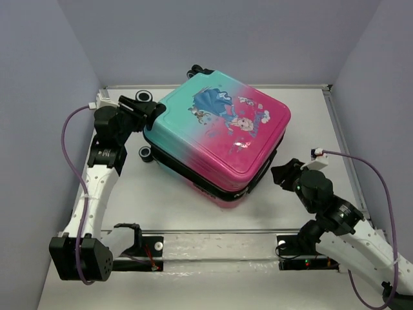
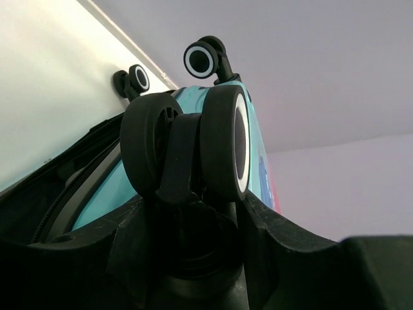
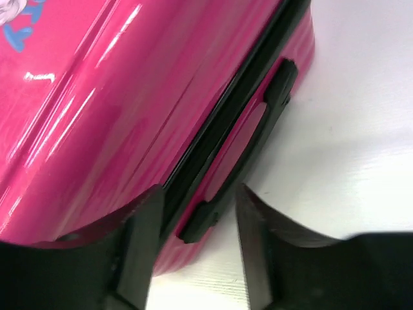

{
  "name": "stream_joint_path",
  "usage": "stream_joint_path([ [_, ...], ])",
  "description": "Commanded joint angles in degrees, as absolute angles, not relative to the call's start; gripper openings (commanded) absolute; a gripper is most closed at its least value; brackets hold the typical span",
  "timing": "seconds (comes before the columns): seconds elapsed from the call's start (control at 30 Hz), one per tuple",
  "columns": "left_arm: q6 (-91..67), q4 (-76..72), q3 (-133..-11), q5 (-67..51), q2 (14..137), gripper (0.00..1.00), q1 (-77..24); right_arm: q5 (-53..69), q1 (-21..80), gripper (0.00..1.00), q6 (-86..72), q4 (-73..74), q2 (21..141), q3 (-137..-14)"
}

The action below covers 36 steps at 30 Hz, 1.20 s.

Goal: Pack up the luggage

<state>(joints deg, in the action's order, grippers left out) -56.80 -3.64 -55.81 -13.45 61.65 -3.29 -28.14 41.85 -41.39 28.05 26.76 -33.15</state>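
Observation:
The luggage [image 1: 222, 135], a pink-to-teal hard shell with a cartoon princess, lies flat on the white table [image 1: 161, 194] with its lid down and a dark seam along its side. My left gripper [image 1: 150, 111] is at its far-left corner. In the left wrist view, a black twin caster wheel [image 2: 219, 142] sits between the jaws of the left gripper [image 2: 193, 213], which are shut on its housing. My right gripper [image 1: 281, 173] is at the near-right side. There the right gripper [image 3: 197, 206] stands open, just short of the lower end of the pink-and-black side handle [image 3: 245, 148].
Other black wheels [image 2: 203, 59] [image 2: 137, 79] stick out at the suitcase's far end, close to the back wall. A raised rim [image 1: 339, 123] borders the table on the right. The arms' mounting rail [image 1: 219, 242] runs along the near edge.

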Motion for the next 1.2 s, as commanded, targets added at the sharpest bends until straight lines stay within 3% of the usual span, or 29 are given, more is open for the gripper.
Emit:
stream_joint_path([
  [0.0, -55.6, -15.4, -52.0, -20.4, 54.2, 0.06, -4.8, -29.8, 42.1, 0.32, -47.3, 29.7, 27.8, -30.6],
  [0.13, -56.5, -16.1, -44.8, -20.0, 51.4, 0.06, -4.7, -26.3, 42.1, 0.18, -47.9, 26.3, 32.8, -27.7],
  [0.2, -58.0, -17.2, -41.2, -20.1, 50.6, 0.06, -4.7, -25.7, 42.1, 0.17, -47.1, 23.5, 34.6, -27.1],
  [0.47, -56.5, -15.3, -38.6, -17.1, 48.7, 0.06, -4.2, -23.1, 42.1, 0.17, -43.6, 11.3, 44.3, -24.3],
  [0.8, -49.7, -14.5, -40.5, -9.9, 55.5, 0.06, -2.1, -9.6, 42.1, 0.19, -30.7, -4.3, 49.7, -23.6],
  [0.93, -47.8, -14.8, -42.4, -8.4, 59.7, 0.08, -0.5, -6.2, 42.1, 0.19, -27.7, -7.9, 52.3, -24.8],
  [1.07, -46.1, -15.0, -44.2, -6.3, 62.6, 0.20, 2.1, -5.1, 42.1, 0.19, -25.2, -8.5, 54.2, -27.9],
  [1.13, -46.0, -15.5, -45.5, -6.9, 63.9, 0.20, 4.5, -3.5, 42.1, 0.19, -24.2, -8.5, 55.4, -29.7],
  [1.17, -46.1, -15.7, -46.0, -7.6, 64.4, 0.15, 5.0, -3.3, 42.1, 0.19, -23.9, -8.5, 55.6, -30.1],
])
